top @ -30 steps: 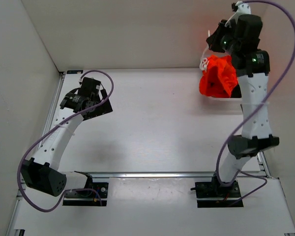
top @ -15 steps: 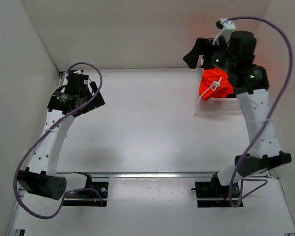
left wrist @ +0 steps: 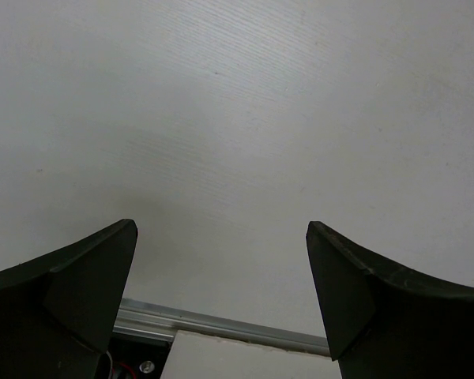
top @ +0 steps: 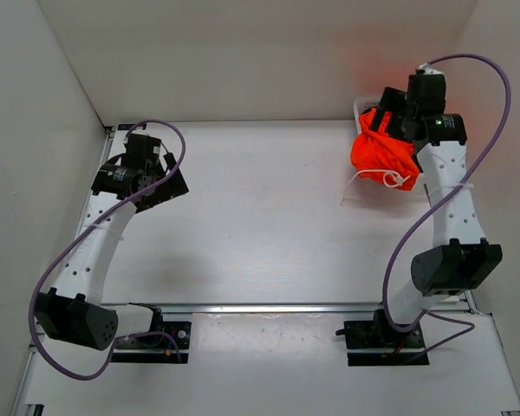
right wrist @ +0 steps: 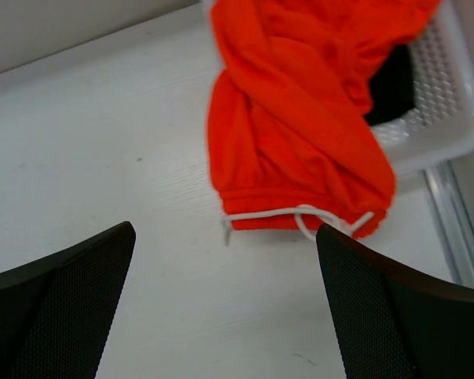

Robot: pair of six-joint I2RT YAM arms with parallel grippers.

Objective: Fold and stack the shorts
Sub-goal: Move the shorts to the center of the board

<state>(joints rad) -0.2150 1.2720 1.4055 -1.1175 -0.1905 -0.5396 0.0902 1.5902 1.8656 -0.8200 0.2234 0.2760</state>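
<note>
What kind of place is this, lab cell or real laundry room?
Most likely a lab test cell: a white table boxed in by plain white walls, left arm and right arm bolted at its near edge, and orange shorts spilling from a white mesh basket.

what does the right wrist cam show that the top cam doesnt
Only the right wrist view: the white mesh basket up close with something dark inside, the shorts spilling over its rim. Only the top view: the left gripper, open over the table, and both arm bases. Both: the orange shorts and their white drawstring.
</note>
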